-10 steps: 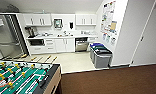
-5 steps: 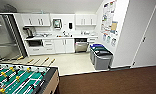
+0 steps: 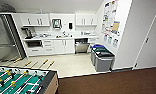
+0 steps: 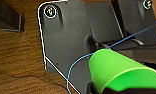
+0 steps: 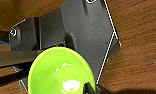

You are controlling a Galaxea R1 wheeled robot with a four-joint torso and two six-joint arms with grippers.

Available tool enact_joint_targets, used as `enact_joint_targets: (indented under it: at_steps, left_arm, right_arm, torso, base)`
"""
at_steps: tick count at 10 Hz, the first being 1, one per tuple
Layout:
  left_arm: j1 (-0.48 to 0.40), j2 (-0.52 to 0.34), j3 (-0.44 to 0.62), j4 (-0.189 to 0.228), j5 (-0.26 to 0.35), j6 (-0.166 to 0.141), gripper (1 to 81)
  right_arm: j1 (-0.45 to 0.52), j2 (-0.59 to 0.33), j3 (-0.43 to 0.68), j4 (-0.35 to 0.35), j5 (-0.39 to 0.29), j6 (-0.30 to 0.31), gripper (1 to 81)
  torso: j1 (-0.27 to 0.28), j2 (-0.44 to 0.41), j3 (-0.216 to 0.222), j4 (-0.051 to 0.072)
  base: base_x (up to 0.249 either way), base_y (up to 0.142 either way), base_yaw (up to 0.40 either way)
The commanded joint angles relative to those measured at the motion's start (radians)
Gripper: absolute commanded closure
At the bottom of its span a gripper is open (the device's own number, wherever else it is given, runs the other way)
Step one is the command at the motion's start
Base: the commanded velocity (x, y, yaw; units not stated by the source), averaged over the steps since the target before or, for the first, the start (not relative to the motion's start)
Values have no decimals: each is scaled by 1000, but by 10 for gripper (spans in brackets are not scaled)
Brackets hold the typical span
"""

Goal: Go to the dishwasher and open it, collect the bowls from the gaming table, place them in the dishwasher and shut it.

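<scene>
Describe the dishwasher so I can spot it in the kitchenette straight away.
Find the white cabinet run along the far wall, under the counter. The dishwasher sits at its right end, just left of the grey bins. It is the one steel-fronted, dark-topped unit among white doors and drawers.

White cabinets (image 3: 59,46); pale kitchen floor (image 3: 69,65); brown carpet (image 3: 114,82); grey bins (image 3: 102,60).

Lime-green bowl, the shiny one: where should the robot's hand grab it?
Probably the rim. The lime-green bowl has its open side facing the right wrist, and its round walls look smooth and slippery, so pinch the thin near edge from the wrist side, one finger inside.
</scene>
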Motion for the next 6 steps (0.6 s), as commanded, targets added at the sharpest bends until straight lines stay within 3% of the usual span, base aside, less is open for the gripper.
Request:
enact_joint_targets:
  at_steps: [1, 2, 6]
  left_arm:
    - [-39, -3, 1, 8, 62, 5, 811]
    - [-39, -4, 1, 8, 62, 5, 811]
    - [-39, -14, 1, 8, 62, 5, 811]
  right_arm:
    - [34, -14, -2, -5, -50, 0, 811]
    - [34, -14, -2, -5, -50, 0, 811]
    - [42, -11, -2, -10, -50, -1, 811]
  torso:
    - [0, 0, 0, 0]
    - [0, 0, 0, 0]
    - [0, 0, 0, 0]
  base:
    - [161, 0, 0]
    - [161, 0, 0]
    - [161, -67, 0]
